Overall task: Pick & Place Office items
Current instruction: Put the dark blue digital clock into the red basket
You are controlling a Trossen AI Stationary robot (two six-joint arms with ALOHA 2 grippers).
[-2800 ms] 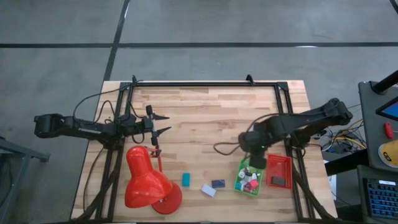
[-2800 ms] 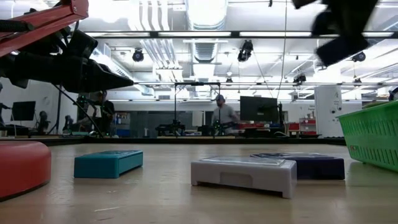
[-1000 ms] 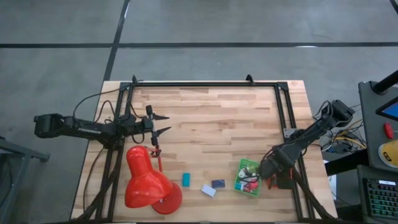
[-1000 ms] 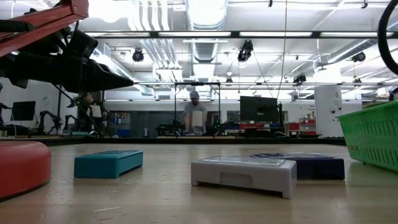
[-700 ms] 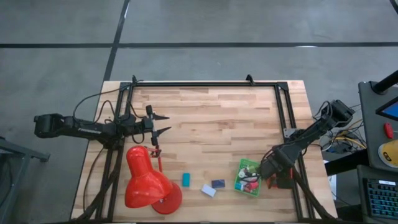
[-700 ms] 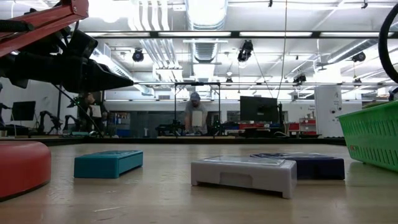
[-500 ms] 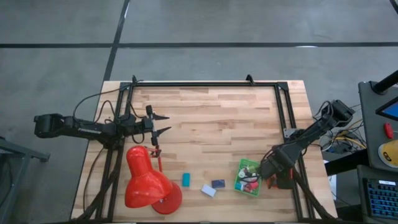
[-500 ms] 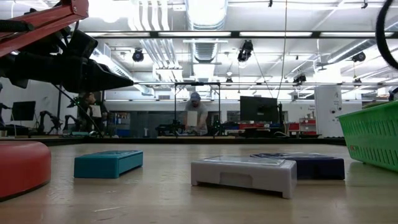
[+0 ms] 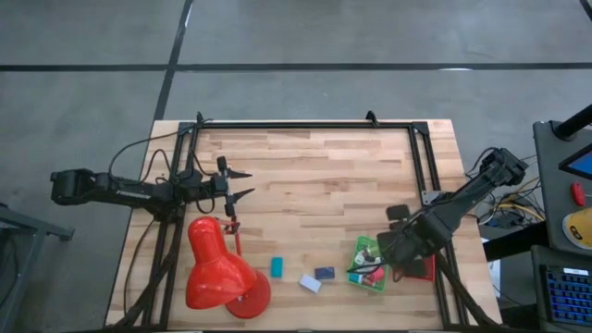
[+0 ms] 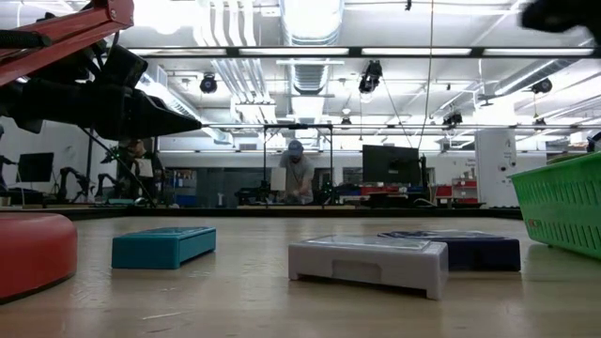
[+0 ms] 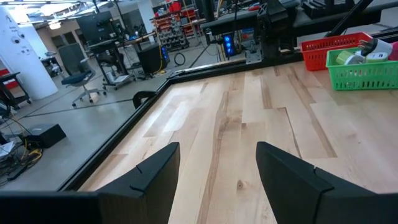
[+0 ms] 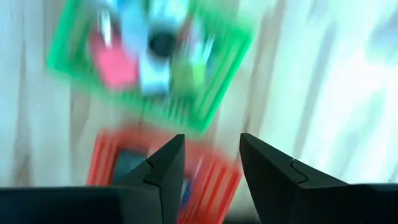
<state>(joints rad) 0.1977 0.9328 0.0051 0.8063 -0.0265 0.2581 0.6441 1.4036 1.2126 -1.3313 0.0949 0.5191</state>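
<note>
Office items: three blocks, teal (image 9: 276,266), white (image 9: 310,283) and dark blue (image 9: 325,273), lie loose on the tabletop (image 9: 314,176) at lower centre; others fill the green tray (image 9: 355,270). My right pincer (image 12: 210,163), empty and parted, hangs over the trays. I judge a drop done; next I must reach leftward for the dark blue block.

three office items lie loose on the wood near the front edge: a teal block (image 9: 276,266), flat; a white block (image 9: 309,283), flat and slightly skewed; a dark blue block (image 9: 324,274), flat, just behind the white one. the rest, a pile of small pieces (image 9: 371,268) in pink, white and green, sits jumbled in the green tray (image 9: 357,278).
</note>
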